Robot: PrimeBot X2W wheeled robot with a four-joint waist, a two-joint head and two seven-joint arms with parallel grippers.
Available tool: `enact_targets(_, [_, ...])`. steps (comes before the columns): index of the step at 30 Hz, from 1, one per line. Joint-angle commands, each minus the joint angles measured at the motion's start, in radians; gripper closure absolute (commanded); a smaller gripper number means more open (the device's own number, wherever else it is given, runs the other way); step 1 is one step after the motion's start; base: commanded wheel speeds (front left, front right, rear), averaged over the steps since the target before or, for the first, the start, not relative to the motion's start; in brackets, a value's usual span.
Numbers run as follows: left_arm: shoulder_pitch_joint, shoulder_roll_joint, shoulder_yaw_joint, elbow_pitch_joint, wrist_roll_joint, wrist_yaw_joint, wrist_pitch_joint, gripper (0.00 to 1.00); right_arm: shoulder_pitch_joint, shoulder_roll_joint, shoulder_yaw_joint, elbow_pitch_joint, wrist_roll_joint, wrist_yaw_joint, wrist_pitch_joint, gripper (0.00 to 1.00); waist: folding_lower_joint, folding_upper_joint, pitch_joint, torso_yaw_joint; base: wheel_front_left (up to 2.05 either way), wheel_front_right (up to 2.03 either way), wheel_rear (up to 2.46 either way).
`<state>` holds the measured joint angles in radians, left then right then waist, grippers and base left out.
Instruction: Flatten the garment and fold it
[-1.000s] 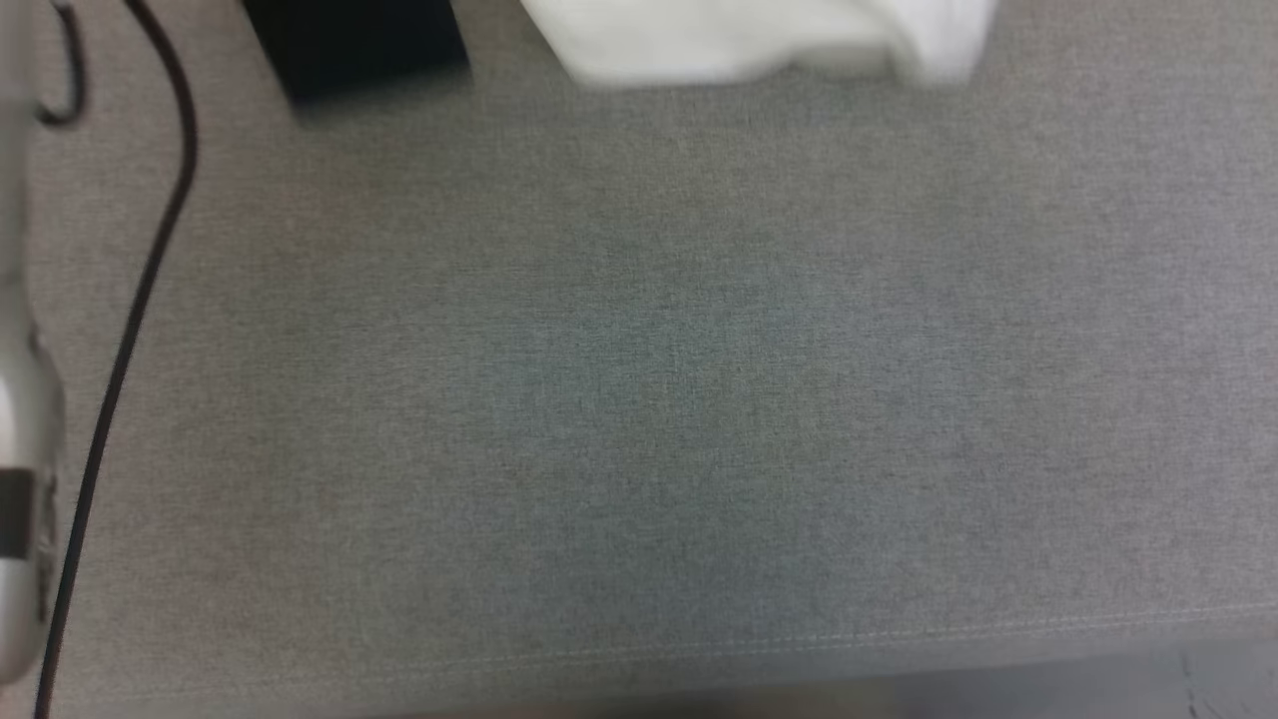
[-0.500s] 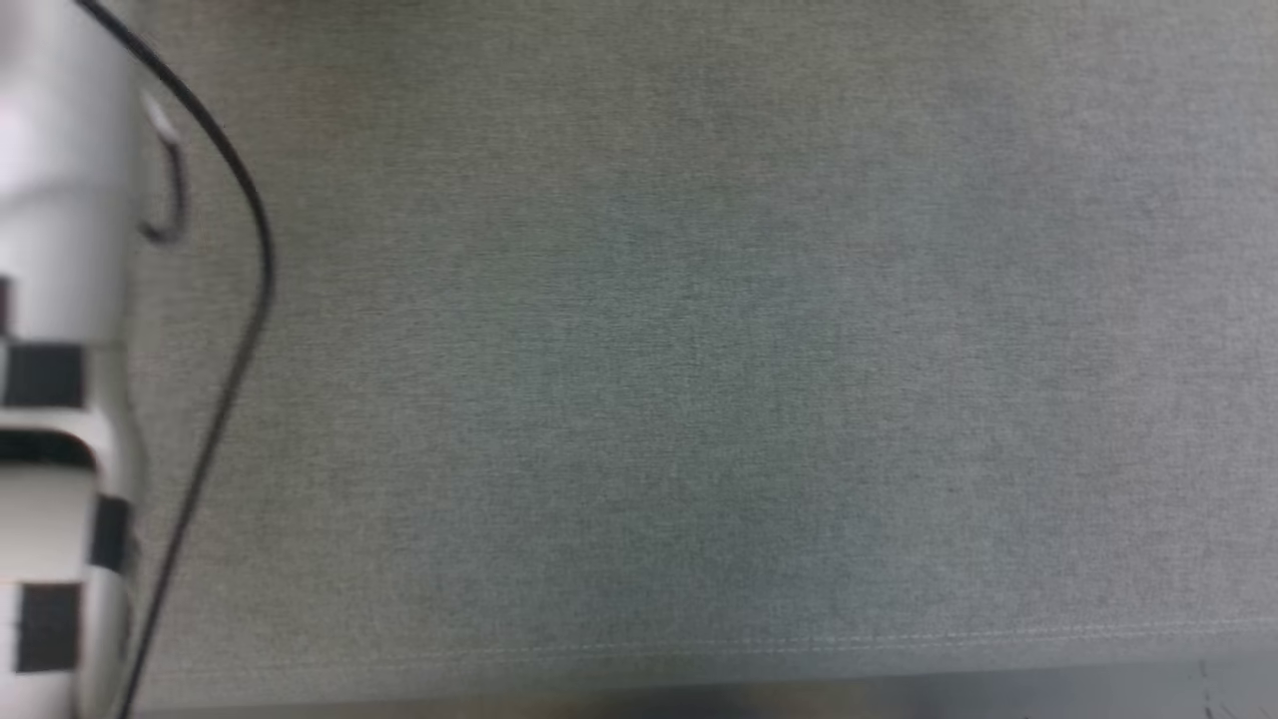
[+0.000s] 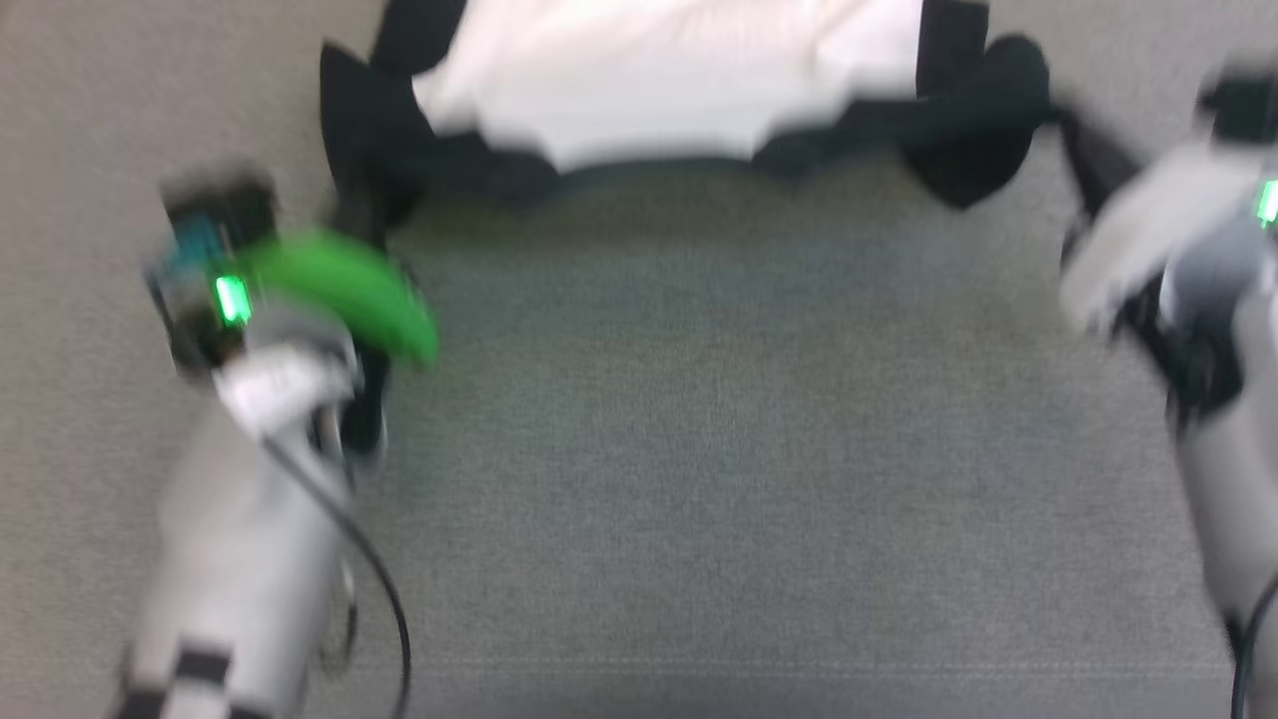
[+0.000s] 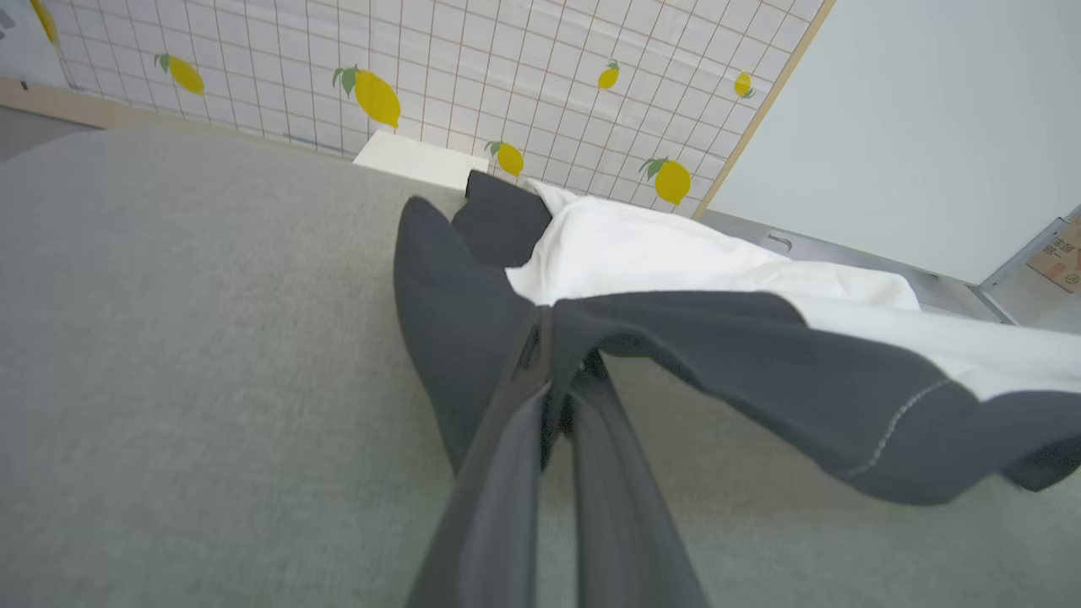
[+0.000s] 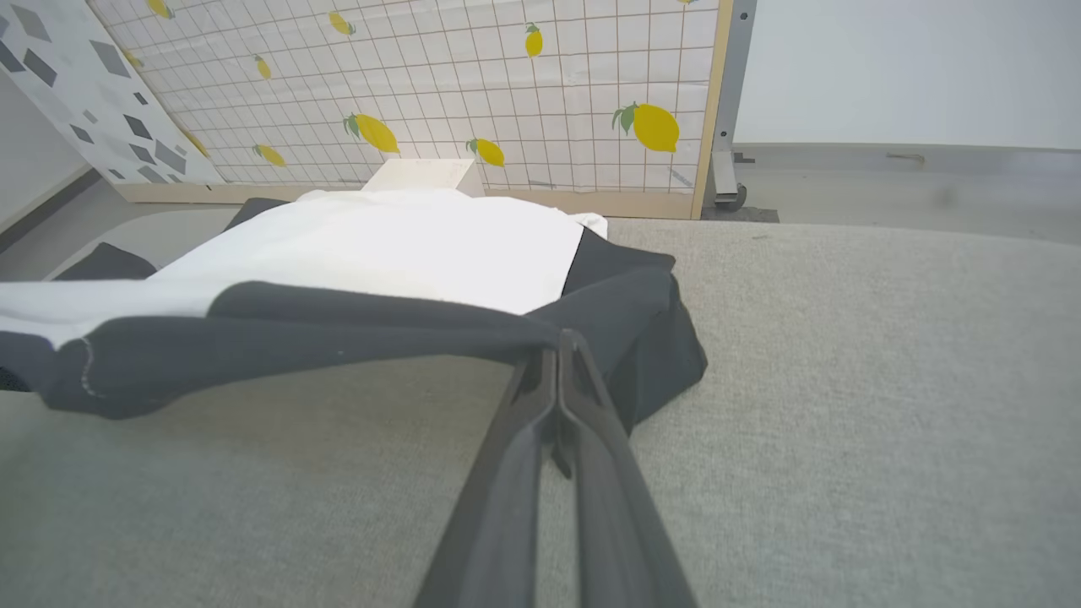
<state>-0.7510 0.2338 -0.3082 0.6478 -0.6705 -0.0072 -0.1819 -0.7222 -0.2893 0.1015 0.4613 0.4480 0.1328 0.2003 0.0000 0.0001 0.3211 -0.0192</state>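
The garment (image 3: 659,110), white with black sleeves and a black edge, lies across the far part of the grey surface; its chest print is hidden. The head view is blurred. My left gripper (image 3: 351,215) is shut on black fabric at the garment's left end, and the left wrist view shows the gripper (image 4: 553,338) pinching a black fold, with white cloth (image 4: 642,253) stretching off to the right. My right gripper (image 3: 1083,140) is shut on the black fabric at the right end. The right wrist view shows that gripper (image 5: 557,346) clamping the edge, which runs taut to the left below the white body (image 5: 388,245).
The grey cloth-covered surface (image 3: 699,449) spreads between the arms, with a seam near its front edge (image 3: 699,664). Behind it stands a grid panel with lemon prints (image 5: 507,84), and a flat white box (image 4: 414,159) lies at its foot.
My arms have brought the garment into the head view: before it showed mostly grey surface and the left forearm; now the garment and both grippers holding it are in it.
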Motion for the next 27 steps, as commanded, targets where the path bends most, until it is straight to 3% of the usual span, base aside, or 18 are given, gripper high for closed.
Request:
enact_targets(1, [0.084, 0.006, 0.009, -0.019, -0.016, 0.017, -0.007, 1.00, 0.075, -0.004, -0.020, -0.023, 0.018, -0.002, -0.009, 1.00, 0.0000, -0.0001, -0.134, 0.020, 0.00, 0.00, 0.00])
enact_targets(7, [0.415, 0.020, 0.013, -0.145, -0.074, 0.078, 0.069, 1.00, 0.419, 0.041, -0.132, -0.115, 0.032, -0.002, 0.001, 1.00, 0.0000, -0.0001, -0.224, 0.023, 0.00, 0.00, 0.00])
enact_targets(13, [0.626, 0.055, -0.003, -0.275, -0.095, 0.163, 0.186, 1.00, 0.649, 0.078, -0.218, -0.195, -0.080, -0.002, 0.058, 1.00, 0.0000, -0.0001, -0.254, 0.019, 0.00, 0.00, 0.00])
enact_targets(20, [0.702, 0.103, -0.065, -0.346, -0.053, 0.239, 0.322, 1.00, 0.731, 0.091, -0.242, -0.275, -0.201, -0.002, 0.217, 1.00, 0.0000, -0.0001, -0.240, 0.014, 0.00, 0.00, 0.00])
enact_targets(27, [0.680, 0.103, -0.097, -0.318, -0.051, 0.260, 0.406, 1.00, 0.666, 0.100, -0.123, -0.269, -0.255, -0.002, 0.403, 1.00, 0.0000, -0.0001, -0.198, 0.003, 0.00, 0.00, 0.00])
